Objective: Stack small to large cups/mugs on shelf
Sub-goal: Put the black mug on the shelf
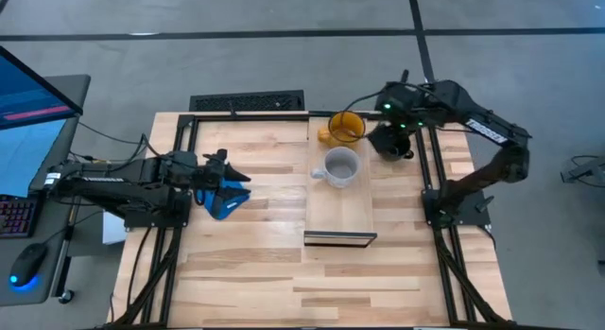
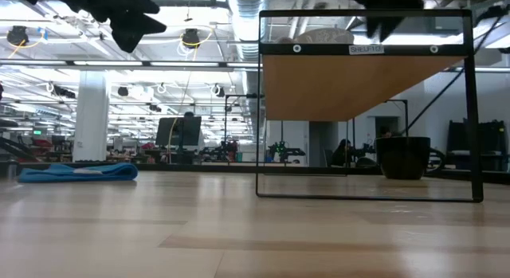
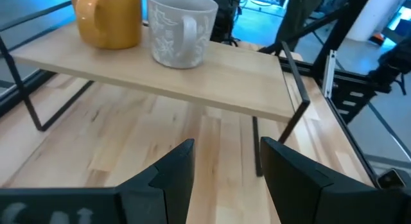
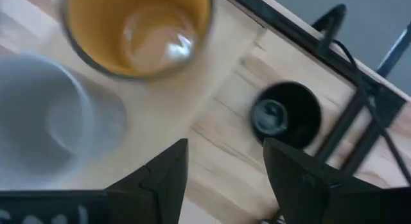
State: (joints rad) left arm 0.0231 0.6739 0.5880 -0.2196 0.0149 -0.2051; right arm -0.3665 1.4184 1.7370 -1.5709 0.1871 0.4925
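Note:
On the light-wood shelf (image 1: 340, 212), at its far end, stand a yellow-orange mug (image 1: 346, 128) and, nearer, a light grey mug (image 1: 341, 166), both upright on their bases. A glossy black mug (image 4: 286, 115) rests upright on the tabletop just right of the shelf, also seen in the low view as the black mug (image 2: 402, 157). My right gripper (image 4: 225, 163) hangs open above the shelf's far right edge, pointing down, between the yellow-orange mug and the black mug, holding nothing. My left gripper (image 3: 225, 166) is open over the table's left part, facing the shelf.
A blue cloth (image 1: 223, 201) lies on the table under my left gripper, seen also in the low view (image 2: 77, 173). The shelf's dark frame legs (image 2: 474, 111) stand on the tabletop. A black rail (image 4: 359, 115) runs along the table's right edge beside the black mug.

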